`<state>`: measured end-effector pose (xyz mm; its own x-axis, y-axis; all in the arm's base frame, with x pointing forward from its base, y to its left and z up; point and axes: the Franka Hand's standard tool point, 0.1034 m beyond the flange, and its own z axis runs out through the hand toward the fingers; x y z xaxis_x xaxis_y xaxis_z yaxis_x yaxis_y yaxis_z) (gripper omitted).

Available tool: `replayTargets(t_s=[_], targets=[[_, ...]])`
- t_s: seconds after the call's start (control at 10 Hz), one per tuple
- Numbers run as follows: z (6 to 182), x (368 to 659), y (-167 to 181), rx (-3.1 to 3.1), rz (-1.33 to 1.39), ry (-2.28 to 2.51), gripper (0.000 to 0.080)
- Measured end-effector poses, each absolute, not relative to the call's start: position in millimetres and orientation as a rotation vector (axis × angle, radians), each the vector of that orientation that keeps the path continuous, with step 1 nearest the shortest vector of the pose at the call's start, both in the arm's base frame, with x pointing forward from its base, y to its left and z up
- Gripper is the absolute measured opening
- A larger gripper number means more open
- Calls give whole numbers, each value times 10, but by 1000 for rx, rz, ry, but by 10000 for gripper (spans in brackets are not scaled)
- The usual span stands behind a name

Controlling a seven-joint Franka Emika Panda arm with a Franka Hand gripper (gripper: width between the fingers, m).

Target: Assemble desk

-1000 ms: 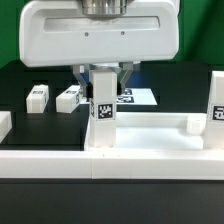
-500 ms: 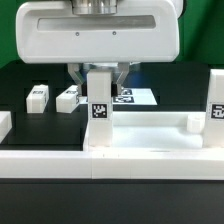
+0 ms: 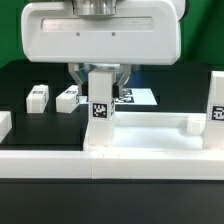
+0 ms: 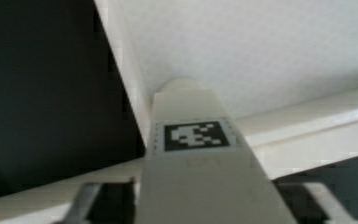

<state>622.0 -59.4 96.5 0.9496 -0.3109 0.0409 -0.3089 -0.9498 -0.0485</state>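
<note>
The desk's white slab (image 3: 150,150) lies across the near part of the black table. A white square leg (image 3: 101,125) with a black-and-white tag stands upright on the slab's corner towards the exterior view's left. My gripper (image 3: 100,78) comes down over its top, one finger on each side, shut on it. In the wrist view the tagged leg (image 4: 197,150) runs out from between the fingers (image 4: 101,200) of the gripper (image 4: 197,205) towards the slab (image 4: 211,50). A second leg (image 3: 216,110) stands upright at the slab's right corner.
Two loose white legs (image 3: 38,97) (image 3: 68,99) lie on the black table behind the slab, on the exterior view's left. The marker board (image 3: 142,97) lies flat behind the gripper. A raised corner socket (image 3: 193,123) sits near the right upright leg.
</note>
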Motion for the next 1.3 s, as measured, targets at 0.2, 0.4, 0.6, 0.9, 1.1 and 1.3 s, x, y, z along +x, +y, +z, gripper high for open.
replayTargets(t_s=[0.2,0.4,0.6,0.9,1.1,1.3], targets=[[963,6220,-594,-3061,-74,487,610],[976,6220,-589,-3058,-74,496,637],[1147,6206,-541,-3035,-90,550,647],[1404,5911,-234,-2951,-74,781,649],[1374,5911,-242,-2958,-69,765,649],[1370,5909,-239,-2959,-68,765,649]])
